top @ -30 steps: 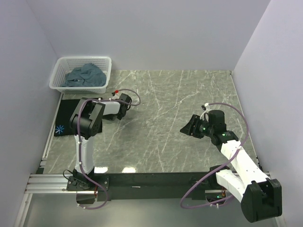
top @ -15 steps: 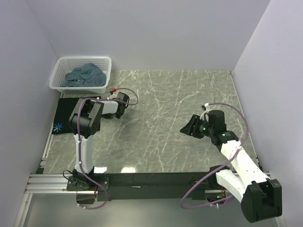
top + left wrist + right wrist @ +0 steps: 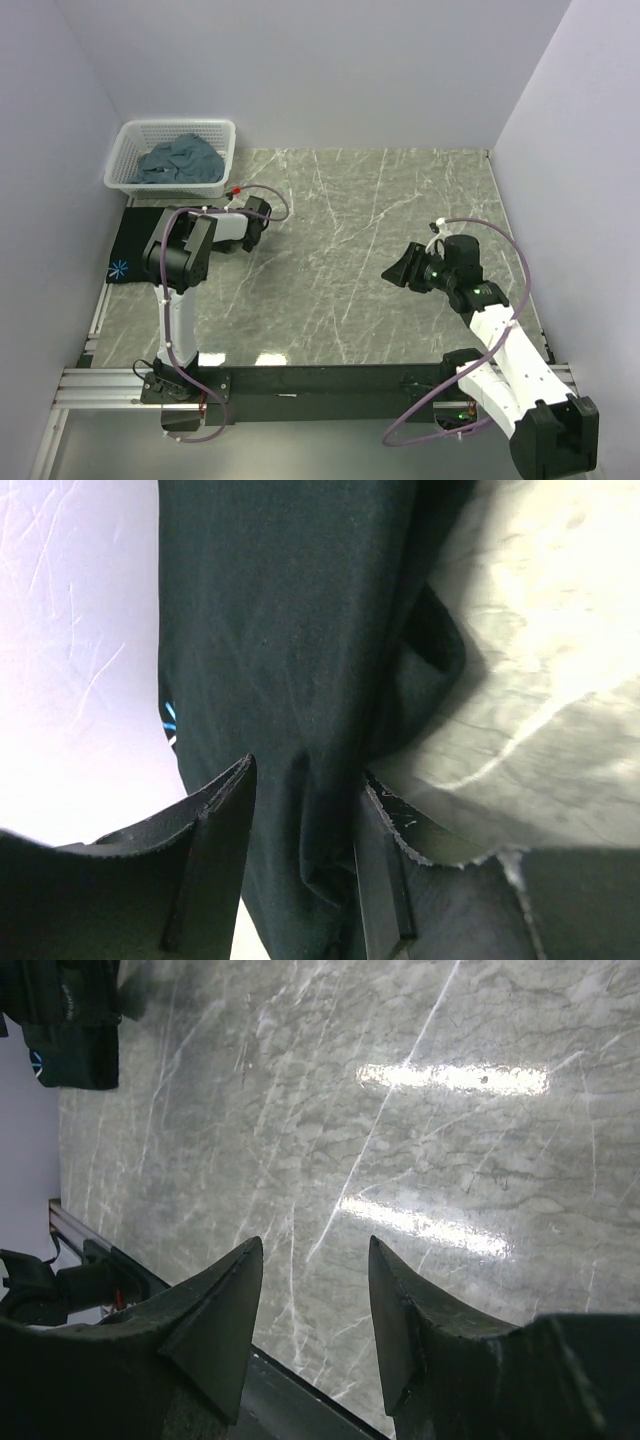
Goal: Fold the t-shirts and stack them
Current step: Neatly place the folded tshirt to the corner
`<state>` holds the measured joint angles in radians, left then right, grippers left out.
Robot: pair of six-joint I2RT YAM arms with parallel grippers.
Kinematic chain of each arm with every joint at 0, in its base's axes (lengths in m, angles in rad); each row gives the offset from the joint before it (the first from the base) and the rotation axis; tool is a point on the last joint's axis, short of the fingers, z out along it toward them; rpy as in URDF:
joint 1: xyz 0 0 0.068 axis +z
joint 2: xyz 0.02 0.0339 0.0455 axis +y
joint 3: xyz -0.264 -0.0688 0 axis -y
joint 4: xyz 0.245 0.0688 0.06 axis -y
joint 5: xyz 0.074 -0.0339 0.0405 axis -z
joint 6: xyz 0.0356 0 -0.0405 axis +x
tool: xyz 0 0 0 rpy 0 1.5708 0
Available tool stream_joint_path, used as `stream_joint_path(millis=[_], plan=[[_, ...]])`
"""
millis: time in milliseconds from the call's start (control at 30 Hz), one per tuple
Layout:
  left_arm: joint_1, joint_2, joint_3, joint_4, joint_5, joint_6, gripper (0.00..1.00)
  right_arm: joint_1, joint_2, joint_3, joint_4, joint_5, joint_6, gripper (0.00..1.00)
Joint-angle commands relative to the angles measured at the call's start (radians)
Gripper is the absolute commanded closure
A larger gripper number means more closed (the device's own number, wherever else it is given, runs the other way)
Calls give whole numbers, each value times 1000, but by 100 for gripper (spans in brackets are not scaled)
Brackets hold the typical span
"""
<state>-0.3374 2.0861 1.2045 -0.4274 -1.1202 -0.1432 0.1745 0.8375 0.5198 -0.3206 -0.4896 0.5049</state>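
Note:
The black t-shirt [image 3: 132, 240] lies folded at the table's left edge, its pale-blue starburst [image 3: 120, 268] near the front corner. My left arm [image 3: 215, 228] reaches over it and hides its own gripper from above. In the left wrist view my left gripper [image 3: 305, 770] has a creased fold of the black t-shirt [image 3: 280, 630] between its fingers. Slate blue-grey t-shirts [image 3: 180, 160] lie crumpled in the basket. My right gripper [image 3: 392, 270] hangs open and empty over bare marble right of centre, as its wrist view [image 3: 315, 1245] also shows.
The white lattice basket [image 3: 122, 150] stands in the back left corner, just behind the black shirt. Pale walls close in the left, back and right sides. A black rail [image 3: 300, 380] runs along the near edge.
The black t-shirt and the left arm have shifted left towards the table's edge; the starburst moved a little left and back. The right arm moved only slightly.

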Motion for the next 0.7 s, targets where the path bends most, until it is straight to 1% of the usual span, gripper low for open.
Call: stream_joint_path(millis=[0, 133, 200, 333, 400, 433, 500, 533, 600, 633, 667], plan=[[29, 17, -13, -65, 46, -68, 52, 6, -40, 13, -2, 8, 3, 46], [38, 5, -28, -47, 46, -61, 51, 6, -44, 16, -8, 6, 4, 46], [37, 3, -17, -63, 59, -87, 50, 8, -49, 19, -9, 5, 7, 46], [18, -9, 30, -137, 60, -134, 44, 5, -63, 46, -40, 28, 0, 46], [-15, -27, 49, -175, 50, -185, 39, 6, -78, 65, -55, 65, -6, 46], [-46, -49, 70, -210, 37, -206, 35, 8, -98, 71, -67, 77, -3, 44], [-80, -86, 86, -238, 48, -260, 33, 8, -116, 85, -80, 111, 6, 43], [-112, -136, 92, -247, 83, -277, 31, 8, -135, 91, -92, 117, 15, 41], [-144, -196, 96, -272, 143, -326, 30, 8, -172, 114, -106, 149, 20, 41], [-181, -266, 87, -278, 160, -344, 29, 8, -188, 126, -127, 166, 17, 40], [-199, -305, 78, -275, 205, -367, 28, 8, -207, 137, -139, 184, 12, 40]])
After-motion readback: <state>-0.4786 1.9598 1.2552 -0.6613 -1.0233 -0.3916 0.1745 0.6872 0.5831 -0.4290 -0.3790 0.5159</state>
